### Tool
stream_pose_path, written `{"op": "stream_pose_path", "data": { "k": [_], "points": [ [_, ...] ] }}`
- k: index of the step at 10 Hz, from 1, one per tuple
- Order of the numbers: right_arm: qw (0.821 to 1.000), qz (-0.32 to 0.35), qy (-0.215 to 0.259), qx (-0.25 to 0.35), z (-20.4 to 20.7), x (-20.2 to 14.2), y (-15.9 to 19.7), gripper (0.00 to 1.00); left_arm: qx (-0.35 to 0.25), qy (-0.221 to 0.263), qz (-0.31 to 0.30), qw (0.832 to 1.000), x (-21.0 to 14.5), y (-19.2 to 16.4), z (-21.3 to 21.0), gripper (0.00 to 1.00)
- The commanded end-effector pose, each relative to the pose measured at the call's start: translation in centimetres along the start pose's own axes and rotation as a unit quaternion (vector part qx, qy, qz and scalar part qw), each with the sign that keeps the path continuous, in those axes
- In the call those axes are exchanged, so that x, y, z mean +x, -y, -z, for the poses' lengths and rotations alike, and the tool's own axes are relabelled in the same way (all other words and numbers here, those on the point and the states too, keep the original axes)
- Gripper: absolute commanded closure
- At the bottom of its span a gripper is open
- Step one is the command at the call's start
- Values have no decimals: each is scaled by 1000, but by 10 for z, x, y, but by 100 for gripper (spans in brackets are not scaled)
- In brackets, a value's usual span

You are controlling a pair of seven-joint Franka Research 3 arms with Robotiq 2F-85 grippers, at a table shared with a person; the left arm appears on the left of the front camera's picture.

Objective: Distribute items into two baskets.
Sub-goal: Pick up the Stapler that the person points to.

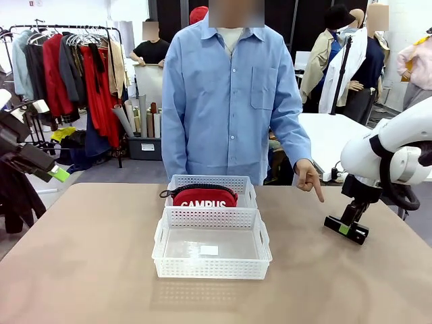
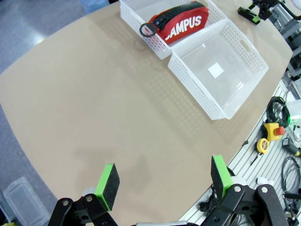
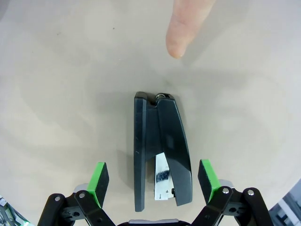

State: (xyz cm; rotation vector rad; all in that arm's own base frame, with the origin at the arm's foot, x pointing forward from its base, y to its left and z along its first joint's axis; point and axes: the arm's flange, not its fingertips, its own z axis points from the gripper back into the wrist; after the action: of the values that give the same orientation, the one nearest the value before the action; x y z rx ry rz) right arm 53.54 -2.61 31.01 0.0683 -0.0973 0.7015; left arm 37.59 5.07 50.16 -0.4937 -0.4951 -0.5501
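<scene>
From the front camera, the two white baskets sit end to end in the middle of the tan table point(image 1: 81, 270), touching. The far basket point(image 1: 209, 181) holds the red pouch point(image 1: 204, 198), whose white lettering faces me and whose dark strap point(image 1: 165, 194) hangs over the basket's left rim. The near basket point(image 1: 209, 266) has nothing in it but a small white label on its floor. At the right of that frame the person's hand point(image 1: 308, 177) points a finger down at the table, just left of my right gripper point(image 1: 346, 229), which hangs low over the surface. Through the right wrist camera, the black stapler point(image 3: 162, 150) lies on the table in the lower middle of the frame, running lengthwise between the green pads. The jaws are spread wide on either side of it, with a gap at each pad and no contact. The person's fingertip point(image 3: 181, 28) hovers at the top centre, just beyond the stapler's far end. In the left wrist camera my left gripper point(image 2: 164, 181) is also spread wide and holds nothing. It is raised above bare table, with both baskets well away in the upper right of the frame.
</scene>
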Motion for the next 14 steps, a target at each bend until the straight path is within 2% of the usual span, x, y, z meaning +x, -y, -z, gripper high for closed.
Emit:
{"op": "stream_pose_path", "data": {
  "k": [1, 7, 9, 14],
  "points": [
    [1000, -1, 1, -6, 2, 6, 6, 10, 0, -5, -2, 1000, 1, 0, -2, 0],
    [1000, -5, -4, -2, 5, 8, 7, 80, 0, -5, -2, 1000, 1, 0, -2, 0],
    [1000, -2, -3, 1, 6, 8, 7, 99, 0, -5, -2, 1000, 1, 0, -2, 0],
    [1000, 2, -1, 5, 6, 7, 7, 99, 0, -5, -2, 1000, 1, 0, -2, 0]
  ]
}}
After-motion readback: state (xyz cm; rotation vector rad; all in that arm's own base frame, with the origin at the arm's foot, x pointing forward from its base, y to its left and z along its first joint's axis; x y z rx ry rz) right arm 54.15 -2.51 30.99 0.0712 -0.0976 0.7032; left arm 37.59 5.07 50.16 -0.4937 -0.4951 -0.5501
